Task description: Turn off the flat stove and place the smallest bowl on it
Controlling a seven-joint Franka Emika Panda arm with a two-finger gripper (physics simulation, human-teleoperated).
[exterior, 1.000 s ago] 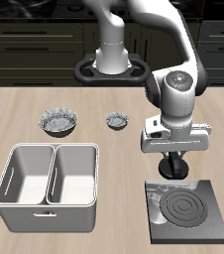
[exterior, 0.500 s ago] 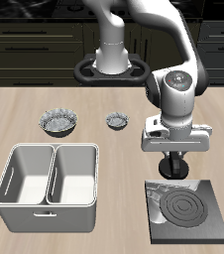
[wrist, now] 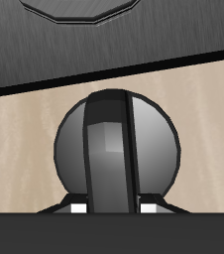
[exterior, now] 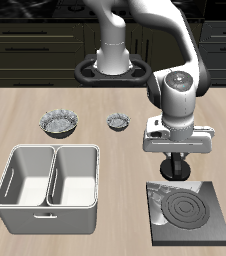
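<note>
The flat stove is a black slab near the table's front edge, and its burner rings look dull grey. My gripper reaches straight down onto the stove's black round knob at the slab's back edge. The wrist view shows the knob close up, with its raised ridge held between my two light fingertips. The smallest bowl, silvery with a fluted rim, sits farther back on the table, apart from the gripper.
A larger fluted silvery bowl sits beside the smallest one. A grey double-compartment bin stands near the front edge, across from the stove. The robot's base is at the back.
</note>
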